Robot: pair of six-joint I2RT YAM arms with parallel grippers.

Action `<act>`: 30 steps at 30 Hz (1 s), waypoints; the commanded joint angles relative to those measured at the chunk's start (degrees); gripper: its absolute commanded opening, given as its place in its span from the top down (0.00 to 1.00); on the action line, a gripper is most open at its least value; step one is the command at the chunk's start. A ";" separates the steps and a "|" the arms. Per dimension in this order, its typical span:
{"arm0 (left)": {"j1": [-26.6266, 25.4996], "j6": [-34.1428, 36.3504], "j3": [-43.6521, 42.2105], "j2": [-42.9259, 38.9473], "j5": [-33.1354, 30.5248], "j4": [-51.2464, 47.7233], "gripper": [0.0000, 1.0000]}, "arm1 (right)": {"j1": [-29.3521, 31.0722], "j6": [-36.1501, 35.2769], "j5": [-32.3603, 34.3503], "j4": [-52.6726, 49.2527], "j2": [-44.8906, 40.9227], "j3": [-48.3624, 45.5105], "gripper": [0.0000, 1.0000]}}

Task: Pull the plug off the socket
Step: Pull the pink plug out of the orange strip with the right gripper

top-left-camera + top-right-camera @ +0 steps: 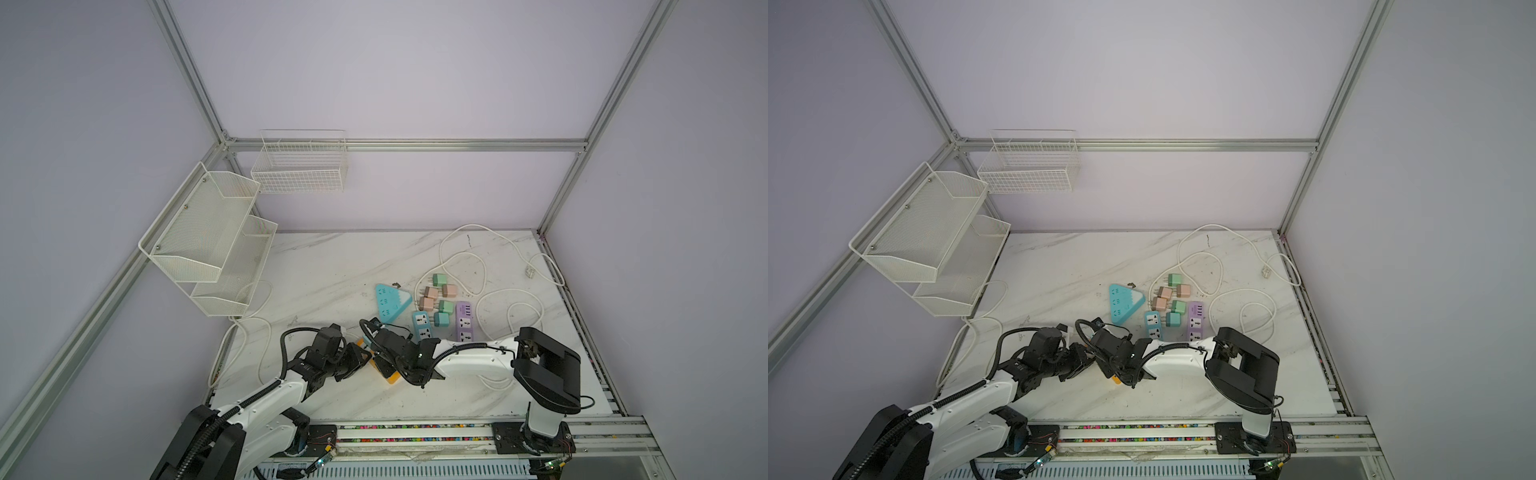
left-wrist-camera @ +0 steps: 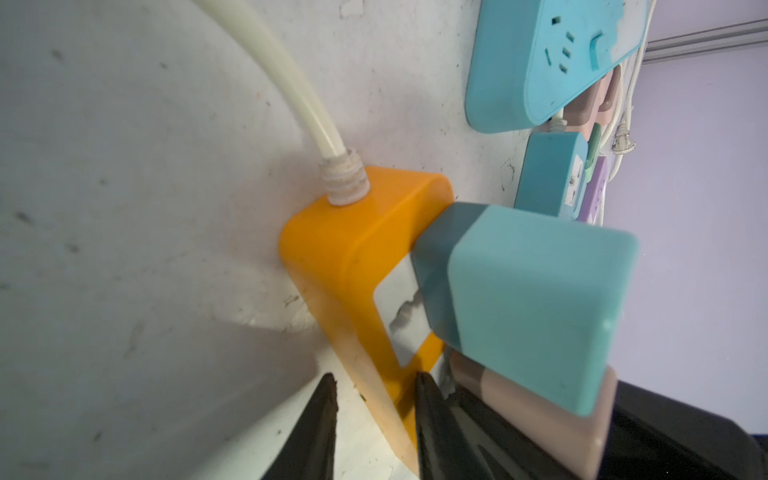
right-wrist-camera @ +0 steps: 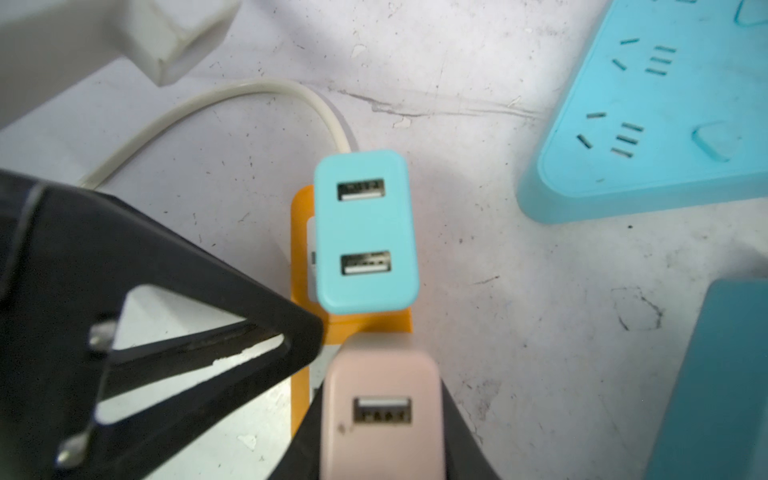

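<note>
An orange socket strip point(image 2: 345, 249) point(image 3: 300, 257) with a white cord point(image 2: 282, 75) lies on the marble table, mostly hidden under both grippers in both top views point(image 1: 392, 377) point(image 1: 1114, 380). A teal plug point(image 3: 365, 232) point(image 2: 540, 307) and a pink plug point(image 3: 380, 415) point(image 2: 540, 424) stand in its face. My right gripper point(image 3: 380, 440) point(image 1: 384, 359) is shut on the pink plug, one finger on each side. My left gripper point(image 2: 376, 403) point(image 1: 365, 357) is part open around the socket's long edge, one finger across its face.
Behind the grippers lie a light blue triangular power strip point(image 1: 390, 305), a small blue strip point(image 1: 423, 326), a purple strip point(image 1: 464, 322) and several loose plugs point(image 1: 438, 297). White cables point(image 1: 498, 307) loop at the right. Mesh shelves point(image 1: 212, 241) and a wire basket point(image 1: 299, 166) hang at the left.
</note>
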 commanded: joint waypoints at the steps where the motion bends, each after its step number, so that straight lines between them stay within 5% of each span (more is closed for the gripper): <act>1: -0.28 1.16 -0.57 3.02 -2.62 -7.71 0.69 | -0.92 0.30 -0.82 4.43 -2.12 0.88 0.84; 12: -0.29 1.11 -1.09 4.30 -4.10 -7.78 0.71 | -2.71 2.88 0.51 2.88 -4.57 -0.27 0.84; 24: -0.41 0.70 1.78 3.06 -3.78 -6.46 0.71 | -10.72 6.31 -9.96 7.38 -18.23 -5.33 0.83; 30: -0.36 2.64 7.60 1.17 -4.57 -5.92 0.71 | -16.00 11.35 -17.27 7.74 -18.43 -6.34 0.83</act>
